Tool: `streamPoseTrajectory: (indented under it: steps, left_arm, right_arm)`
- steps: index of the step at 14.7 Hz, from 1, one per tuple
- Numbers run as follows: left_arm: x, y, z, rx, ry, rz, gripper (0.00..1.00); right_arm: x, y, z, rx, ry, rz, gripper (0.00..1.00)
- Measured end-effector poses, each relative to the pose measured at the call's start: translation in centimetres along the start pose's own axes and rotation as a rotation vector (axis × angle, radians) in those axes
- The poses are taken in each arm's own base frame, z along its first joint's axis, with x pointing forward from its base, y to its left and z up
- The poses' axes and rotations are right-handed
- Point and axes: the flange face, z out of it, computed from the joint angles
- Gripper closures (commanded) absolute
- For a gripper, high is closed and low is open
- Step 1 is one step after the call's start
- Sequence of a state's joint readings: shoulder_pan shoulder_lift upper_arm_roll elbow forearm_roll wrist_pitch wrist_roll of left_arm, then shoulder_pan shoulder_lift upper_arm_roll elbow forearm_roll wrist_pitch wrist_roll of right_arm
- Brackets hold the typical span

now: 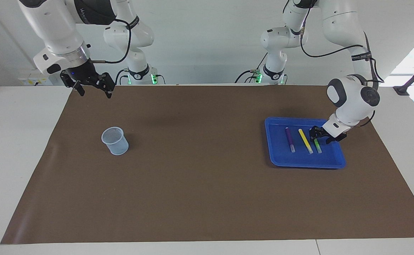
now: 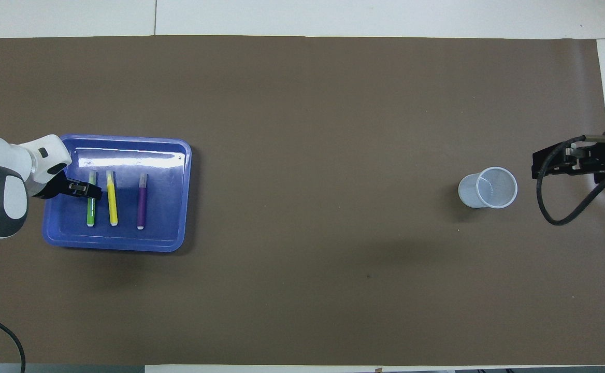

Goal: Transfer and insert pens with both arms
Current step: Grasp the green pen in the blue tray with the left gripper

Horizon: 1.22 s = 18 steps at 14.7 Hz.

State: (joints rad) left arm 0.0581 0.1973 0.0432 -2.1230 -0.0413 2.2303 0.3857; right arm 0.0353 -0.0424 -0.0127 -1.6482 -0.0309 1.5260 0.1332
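Three pens lie side by side in a blue tray [image 1: 281, 159] [image 2: 126, 243] toward the left arm's end of the table: a purple pen [image 1: 290, 139] [image 2: 141, 202], a yellow pen [image 1: 305, 141] [image 2: 112, 199] and a green pen [image 1: 317, 146] [image 2: 90, 212]. My left gripper [image 1: 315, 136] [image 2: 92, 190] is down in the tray across the green pen's middle. My right gripper [image 1: 94, 92] hangs open and empty over the mat's edge at the right arm's end of the table.
A clear plastic cup [image 1: 115, 140] [image 2: 488, 187] stands upright on the brown mat toward the right arm's end. The green-lit bases of my own two arms stand at the robots' edge of the table.
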Motion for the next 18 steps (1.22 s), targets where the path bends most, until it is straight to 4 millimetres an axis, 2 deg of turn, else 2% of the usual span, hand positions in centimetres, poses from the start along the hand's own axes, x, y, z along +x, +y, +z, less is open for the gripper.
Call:
streamPoseTrajectory:
  steps: [12, 14, 17, 18]
  left_arm:
    - [-0.02, -0.06, 0.57, 0.001, -0.001, -0.001, 0.6]
    - [0.02, -0.09, 0.8, 0.001, -0.001, -0.001, 0.7]
    - [0.04, -0.11, 0.91, 0.001, -0.001, -0.002, 1.0]
    - [0.05, -0.11, 0.91, 0.001, 0.0, -0.002, 1.0]
  right_arm:
    - [0.0, 0.01, 0.0, 0.0, 0.0, 0.0, 0.0]
    - [0.0, 0.01, 0.0, 0.0, 0.0, 0.0, 0.0]
    - [0.0, 0.01, 0.0, 0.0, 0.0, 0.0, 0.0]
    - [0.0, 0.01, 0.0, 0.0, 0.0, 0.0, 0.0]
